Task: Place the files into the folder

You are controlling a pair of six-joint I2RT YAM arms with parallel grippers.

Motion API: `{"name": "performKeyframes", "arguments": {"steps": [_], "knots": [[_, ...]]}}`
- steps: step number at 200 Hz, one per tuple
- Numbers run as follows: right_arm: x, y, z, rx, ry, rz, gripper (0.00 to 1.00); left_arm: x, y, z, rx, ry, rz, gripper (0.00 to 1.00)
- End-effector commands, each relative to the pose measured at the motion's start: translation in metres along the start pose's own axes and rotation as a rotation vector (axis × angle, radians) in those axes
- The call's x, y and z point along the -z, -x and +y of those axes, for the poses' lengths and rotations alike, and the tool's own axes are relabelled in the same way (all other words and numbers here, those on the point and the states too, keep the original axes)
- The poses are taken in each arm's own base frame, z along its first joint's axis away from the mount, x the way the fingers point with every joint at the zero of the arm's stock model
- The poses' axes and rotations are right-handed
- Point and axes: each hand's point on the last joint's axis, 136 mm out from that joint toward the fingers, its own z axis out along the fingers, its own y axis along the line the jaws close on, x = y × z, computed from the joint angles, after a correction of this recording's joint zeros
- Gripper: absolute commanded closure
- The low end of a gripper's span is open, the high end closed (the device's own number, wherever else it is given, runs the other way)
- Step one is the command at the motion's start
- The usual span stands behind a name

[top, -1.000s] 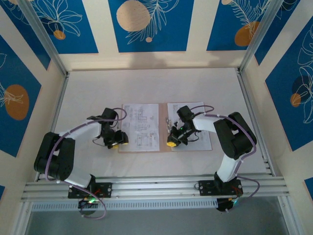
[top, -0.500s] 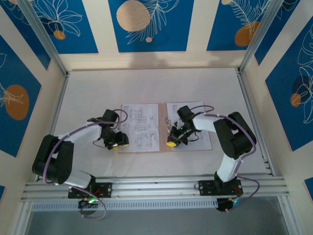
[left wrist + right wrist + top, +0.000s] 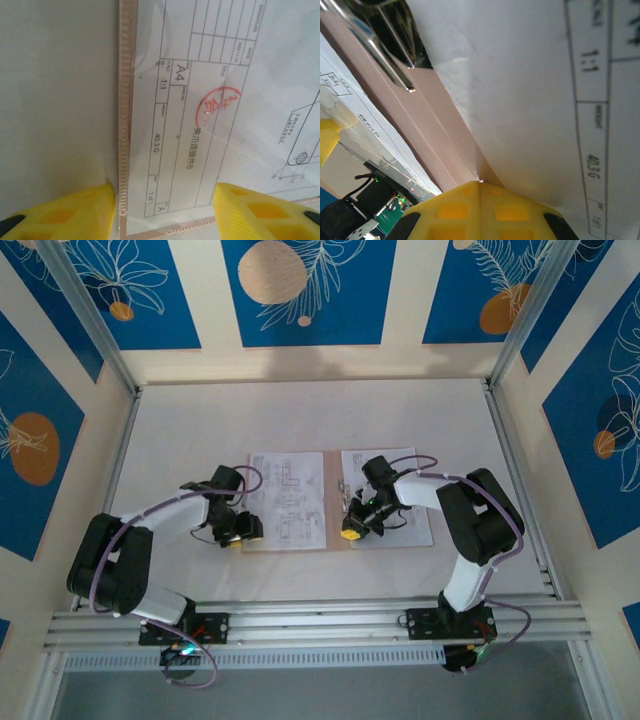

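Note:
The pinkish-tan folder (image 3: 334, 502) lies open on the table. One white printed sheet (image 3: 288, 498) rests on its left half and another (image 3: 402, 490) on its right half. My left gripper (image 3: 240, 531) hovers at the folder's near-left corner. In the left wrist view it (image 3: 165, 202) is open, its yellow fingers (image 3: 95, 210) on either side of the folder edge (image 3: 125, 125) and the drawing sheet (image 3: 220, 100). My right gripper (image 3: 351, 529) sits by the spine. Seen from its wrist it (image 3: 480, 184) is shut, its fingertips on the folder beside the edge of the white sheet (image 3: 545, 75).
A metal clip (image 3: 390, 57) sits on the folder's spine, just beyond the right gripper. Aluminium rails (image 3: 320, 615) run along the near edge, and frame posts (image 3: 515, 470) line the sides. Bare white tabletop (image 3: 300, 415) lies behind the folder.
The left gripper has edged slightly toward the near edge at the folder's corner. The right gripper and the sheets look unchanged.

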Motion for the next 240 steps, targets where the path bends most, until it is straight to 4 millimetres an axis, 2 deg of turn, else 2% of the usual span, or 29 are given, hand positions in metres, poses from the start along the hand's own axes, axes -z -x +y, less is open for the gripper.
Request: {"name": "performKeyframes", "arguments": {"steps": [1,28,53,89,116,149,205,240], "knots": [[-0.015,-0.007,-0.039,-0.070,-0.132,0.028,0.95,-0.006,-0.005,-0.017,-0.052,-0.073,0.012,0.49],[-0.016,-0.006,-0.039,-0.070,-0.134,0.032,0.95,0.005,0.003,-0.034,-0.065,-0.147,-0.041,0.54],[-0.017,-0.006,-0.040,-0.069,-0.136,0.034,0.95,0.029,0.012,-0.052,-0.085,-0.216,-0.107,0.58],[-0.017,-0.005,-0.039,-0.066,-0.137,0.035,0.95,0.054,0.012,-0.065,-0.089,-0.263,-0.139,0.61],[-0.018,-0.005,-0.039,-0.067,-0.137,0.035,0.95,0.067,0.009,-0.069,-0.083,-0.279,-0.150,0.62],[-0.019,-0.005,-0.040,-0.067,-0.136,0.039,0.96,0.083,0.009,-0.083,-0.089,-0.337,-0.168,0.65],[-0.020,-0.002,-0.038,-0.066,-0.130,0.039,0.96,0.091,0.012,-0.093,-0.118,-0.306,-0.179,0.77],[-0.020,0.001,-0.030,-0.045,-0.105,0.036,0.96,0.093,0.012,-0.102,-0.205,-0.237,-0.196,0.84]]}}
